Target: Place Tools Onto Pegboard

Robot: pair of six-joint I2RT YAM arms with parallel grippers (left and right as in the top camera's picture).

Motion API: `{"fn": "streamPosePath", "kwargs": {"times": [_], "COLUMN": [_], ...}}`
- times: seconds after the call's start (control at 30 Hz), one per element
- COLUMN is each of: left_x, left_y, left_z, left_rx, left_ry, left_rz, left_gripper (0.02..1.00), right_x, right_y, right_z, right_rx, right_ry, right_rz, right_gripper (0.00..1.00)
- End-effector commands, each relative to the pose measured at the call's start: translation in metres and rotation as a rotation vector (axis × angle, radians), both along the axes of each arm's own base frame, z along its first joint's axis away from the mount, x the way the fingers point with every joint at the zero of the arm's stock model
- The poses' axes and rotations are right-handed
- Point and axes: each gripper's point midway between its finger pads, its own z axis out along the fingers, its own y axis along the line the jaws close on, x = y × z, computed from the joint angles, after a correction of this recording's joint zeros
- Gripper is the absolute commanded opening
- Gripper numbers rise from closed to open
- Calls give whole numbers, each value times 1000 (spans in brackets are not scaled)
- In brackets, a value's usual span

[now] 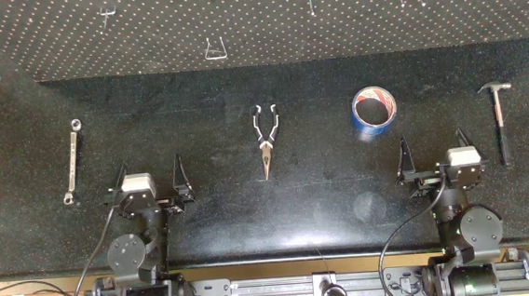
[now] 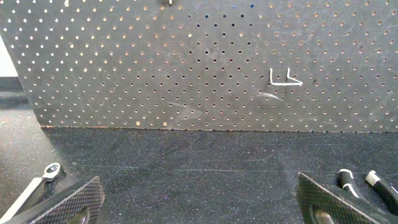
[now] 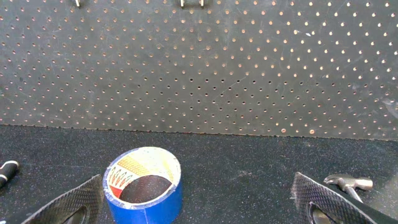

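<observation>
With left hand and right hand both spread and empty, I'd drop the right astride one wall of the tape, lying at its eleven o'clock, before lifting towards the pegboard.

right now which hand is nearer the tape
Right. The right hand sits just on the robot's side of the tape, slightly to its right. The left hand is far off to its left, beyond the pliers.

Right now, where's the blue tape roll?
In the top view the blue tape roll lies right of centre, between the needle-nose pliers and the hammer, just ahead of the right hand.
</observation>
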Motion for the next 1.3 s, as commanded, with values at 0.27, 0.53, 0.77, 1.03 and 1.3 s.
{"fn": "streamPosePath", "kwargs": {"times": [0.27, 0.53, 0.77, 1.03, 1.3], "left_x": [21, 1, -15, -8, 34], "left_y": [29, 96, 141, 165, 212], "left_z": [15, 5, -11, -56, -69], "left_rx": [124, 91, 49, -28, -68], "left_ry": [358, 874, 993, 1129, 1139], "left_rz": [102, 347, 288, 158, 144], "left_gripper": [996, 993, 993, 993, 996], "right_x": [0, 0, 0, 0, 0], "right_y": [-2, -2, -2, -2, -2], "right_z": [0, 0, 0, 0, 0], "right_rx": [-11, -11, -11, -11, -11], "right_ry": [-2, -2, -2, -2, -2], "right_rz": [-10, -11, -11, -10, -10], "right_gripper": [985, 985, 985, 985, 985]}}
